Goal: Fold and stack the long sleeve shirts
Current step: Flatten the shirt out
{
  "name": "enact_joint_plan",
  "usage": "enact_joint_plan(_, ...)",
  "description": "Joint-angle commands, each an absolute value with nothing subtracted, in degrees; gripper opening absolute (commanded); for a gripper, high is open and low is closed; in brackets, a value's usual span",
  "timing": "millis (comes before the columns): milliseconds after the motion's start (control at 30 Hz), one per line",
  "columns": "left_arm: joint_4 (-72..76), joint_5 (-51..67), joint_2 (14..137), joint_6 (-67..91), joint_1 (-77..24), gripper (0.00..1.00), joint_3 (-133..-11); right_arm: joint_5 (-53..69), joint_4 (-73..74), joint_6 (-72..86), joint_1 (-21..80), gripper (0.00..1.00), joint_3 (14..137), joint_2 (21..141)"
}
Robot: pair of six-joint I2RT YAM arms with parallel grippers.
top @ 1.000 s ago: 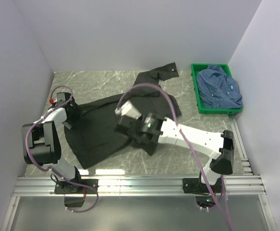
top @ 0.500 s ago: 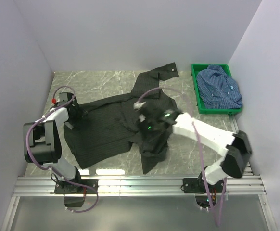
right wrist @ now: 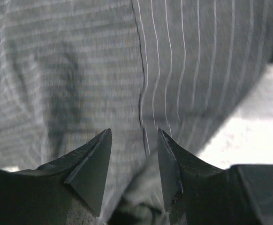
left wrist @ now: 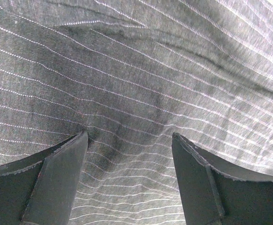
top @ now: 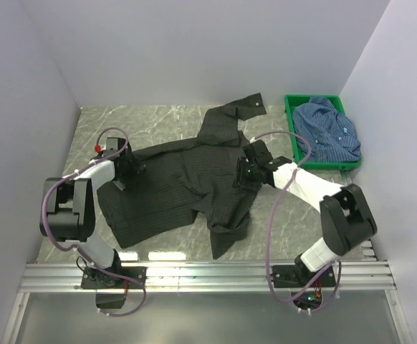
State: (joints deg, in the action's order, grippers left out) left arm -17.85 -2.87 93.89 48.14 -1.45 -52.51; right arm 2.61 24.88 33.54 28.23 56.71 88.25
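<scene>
The black shirt [top: 173, 186] with fine stripes lies spread on the marble table, one sleeve [top: 233, 111] reaching to the back and another [top: 230, 229] bunched at the front. My left gripper [top: 128, 172] sits low on its left side. In the left wrist view the gripper [left wrist: 129, 138] is open wide over the striped cloth [left wrist: 136, 70]. My right gripper [top: 243, 172] is over the shirt's right side. In the right wrist view the gripper [right wrist: 134, 133] is partly open, with a blurred fold of the shirt [right wrist: 80, 56] between the fingers. The blue checked shirt [top: 327, 129] lies crumpled in the crate.
The green plastic crate [top: 291, 140] stands at the back right against the wall. White walls close in the table [top: 122, 125] on the left, back and right. A metal rail [top: 208, 276] runs along the near edge by the arm bases.
My right arm has swung right, from the shirt's middle to its right side. The front sleeve now lies bunched at the near edge. My left gripper has moved slightly right onto the shirt.
</scene>
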Motion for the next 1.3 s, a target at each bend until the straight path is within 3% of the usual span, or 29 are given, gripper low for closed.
enact_joint_plan(0, -18.5, -4.0, 99.2, 50.3, -0.9, 0.79, -54.4, 2.5, 17.8, 35.6, 26.9, 0.51, 59.5, 92.5)
enact_joint_plan(200, -19.9, -3.4, 104.6, 49.4, 4.3, 0.79, -58.3, 2.6, 16.3, 36.5, 25.7, 0.52, 64.4, 103.2)
enact_joint_plan(467, -21.0, -1.0, 109.2, 46.1, 9.4, 0.8, -64.0, 3.1, 18.3, 34.6, 25.0, 0.54, 81.8, 116.8)
enact_joint_plan(667, -23.0, -1.8, 102.7, 43.8, 10.5, 0.82, -65.9, 5.1, 20.5, 32.4, 25.0, 0.56, 91.4, 116.1)
enact_joint_plan(867, -24.3, -2.4, 86.8, 41.1, 9.7, 0.87, -60.7, 0.4, 23.8, 33.7, 25.1, 0.65, 77.9, 99.5)
enact_joint_plan(1033, -23.9, -5.3, 75.1, 38.2, 2.6, 0.89, -53.5, 0.8, 27.2, 35.6, 25.3, 0.69, 60.1, 86.3)
enact_joint_plan(1267, -24.3, -7.4, 73.6, 37.1, -5.8, 0.9, -50.2, 4.7, 24.7, 39.7, 26.4, 0.71, 47.6, 80.7)
